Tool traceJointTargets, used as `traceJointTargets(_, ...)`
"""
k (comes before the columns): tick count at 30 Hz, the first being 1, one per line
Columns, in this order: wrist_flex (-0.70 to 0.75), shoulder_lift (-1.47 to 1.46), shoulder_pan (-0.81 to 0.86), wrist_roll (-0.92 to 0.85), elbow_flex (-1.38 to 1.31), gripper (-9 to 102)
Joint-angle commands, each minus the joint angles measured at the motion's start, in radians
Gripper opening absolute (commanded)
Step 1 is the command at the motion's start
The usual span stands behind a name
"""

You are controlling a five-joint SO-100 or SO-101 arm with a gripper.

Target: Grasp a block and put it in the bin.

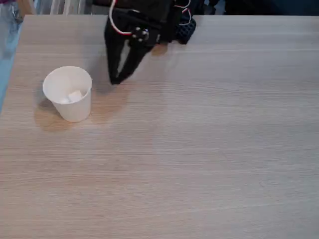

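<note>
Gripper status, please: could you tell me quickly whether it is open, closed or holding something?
Gripper: fingertips together, shut and empty; the block lies in the cup.

Seen from above on a pale wood-grain table (199, 159): white paper cup (75, 107) upright at the left with a small white cube (75, 95) inside, and just beside it to the right, black gripper (115, 79) hanging tips-down, fingers meeting at the tips, holding nothing.
</note>
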Motion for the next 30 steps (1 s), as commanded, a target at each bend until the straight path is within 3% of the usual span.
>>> traceJointTargets(1,0.061,0.083,-0.066,0.017,0.031,0)
traceJointTargets(11,0.196,0.325,-0.227,0.0,0.21,0)
traceJointTargets(30,0.365,0.746,-0.295,-0.241,0.538,0)
